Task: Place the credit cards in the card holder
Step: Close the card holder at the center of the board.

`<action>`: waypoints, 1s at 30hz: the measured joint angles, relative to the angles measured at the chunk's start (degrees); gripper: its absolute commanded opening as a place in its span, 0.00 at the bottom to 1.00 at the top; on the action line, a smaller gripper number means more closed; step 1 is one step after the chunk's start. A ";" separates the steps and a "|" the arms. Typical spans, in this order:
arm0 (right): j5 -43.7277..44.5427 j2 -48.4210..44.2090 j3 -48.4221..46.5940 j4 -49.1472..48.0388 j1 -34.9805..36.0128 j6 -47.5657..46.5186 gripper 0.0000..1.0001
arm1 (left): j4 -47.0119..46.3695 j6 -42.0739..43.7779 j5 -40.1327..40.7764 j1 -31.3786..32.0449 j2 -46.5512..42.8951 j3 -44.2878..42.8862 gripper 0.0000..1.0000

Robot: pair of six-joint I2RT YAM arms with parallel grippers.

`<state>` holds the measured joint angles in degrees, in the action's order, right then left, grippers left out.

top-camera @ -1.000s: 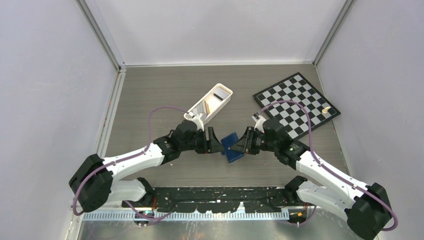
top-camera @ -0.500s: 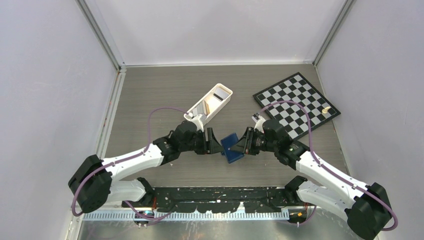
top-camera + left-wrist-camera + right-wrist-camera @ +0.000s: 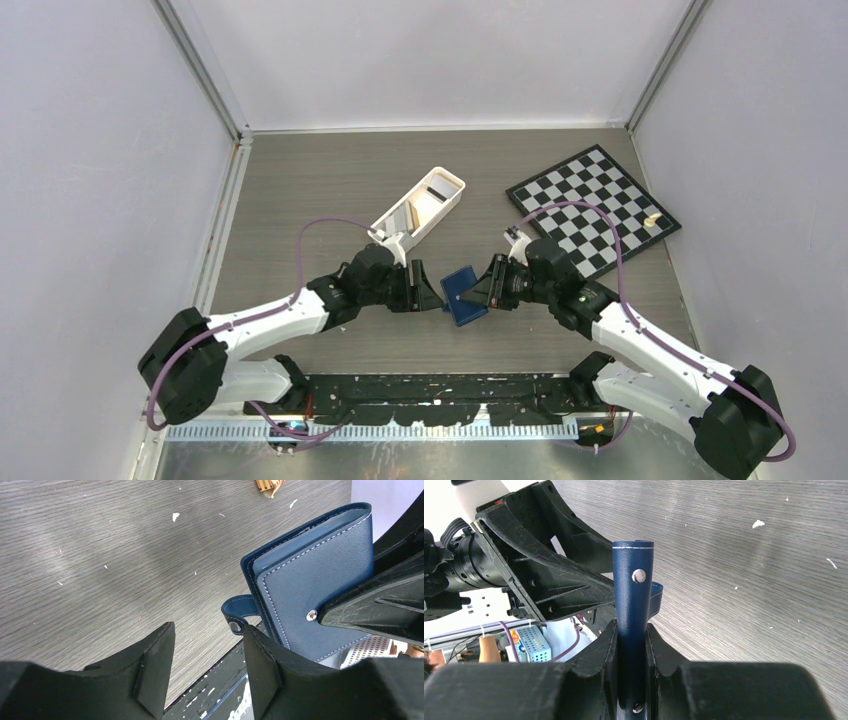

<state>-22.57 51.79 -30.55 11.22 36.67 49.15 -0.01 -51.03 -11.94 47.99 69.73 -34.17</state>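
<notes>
The card holder, a closed navy wallet with white stitching, is held on edge above the table. My right gripper is shut on it; in the right wrist view both pads clamp the card holder by its spine. Its loose snap strap hangs out toward my left gripper, which is open with table and the strap's end showing between its fingers. One left fingertip sits just below the strap. The credit cards, tan and dark ones, lie in the white tray.
The long white tray lies diagonally just behind my left gripper. A chessboard lies at the back right with a small pale piece on it. Grey walls close in the table on three sides.
My left gripper's jaws have narrowed a little and it has edged slightly toward the holder's strap. The right arm and the holder have stayed still.
</notes>
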 measured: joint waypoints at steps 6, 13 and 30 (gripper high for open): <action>-0.02 0.79 0.00 -0.07 0.00 0.00 0.00 | 0.07 -0.02 0.39 0.00 1.46 -0.09 0.44; -0.02 1.44 0.00 -0.09 0.04 -0.39 0.00 | -0.55 -0.24 -0.09 0.00 4.74 -0.33 0.47; 1.40 0.94 0.02 -0.02 0.13 -0.72 0.01 | -6.82 0.39 -2.05 -0.11 2.38 1.05 0.61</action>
<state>-21.17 52.73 -30.52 11.20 36.80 48.42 -6.83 -50.63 -14.00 47.88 72.12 -33.12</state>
